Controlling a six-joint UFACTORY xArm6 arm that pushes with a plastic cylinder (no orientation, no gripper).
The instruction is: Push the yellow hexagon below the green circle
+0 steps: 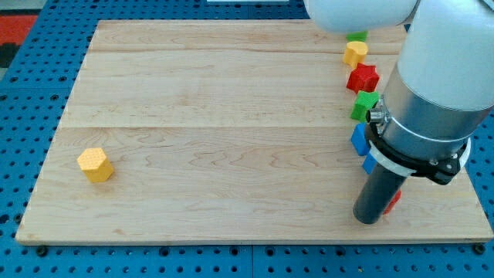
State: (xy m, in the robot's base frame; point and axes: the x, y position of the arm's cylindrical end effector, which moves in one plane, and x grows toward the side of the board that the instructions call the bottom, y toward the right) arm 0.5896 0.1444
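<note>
One yellow hexagon (pixel 95 164) sits alone at the view's left, low on the wooden board (pixel 224 116), well apart from everything else. Over on the view's right, a column of blocks runs down the board's edge: a green block (pixel 356 35) at the top, mostly hidden under the arm's white housing, so its shape can't be made out; just below it a yellow block (pixel 355 52), rounded, perhaps heart-shaped; then a red star (pixel 363 78); then a green star-like block (pixel 363 105), partly covered by the arm; and a blue block (pixel 360 139) tucked against the arm's body, shape unclear. The arm (pixel 436 85) fills the view's right side, grey and white, and the dark rod comes straight down from it. My tip (pixel 367 219) is planted on the board near the view's bottom right, below the blue block and far across the board from the yellow hexagon. A sliver of red (pixel 394 201) peeks out just right of the rod, touching or nearly so; too little shows to name its shape. The rod is a bare pusher, clasping nothing. Around the board, blue pegboard (pixel 46 85) shows.
</note>
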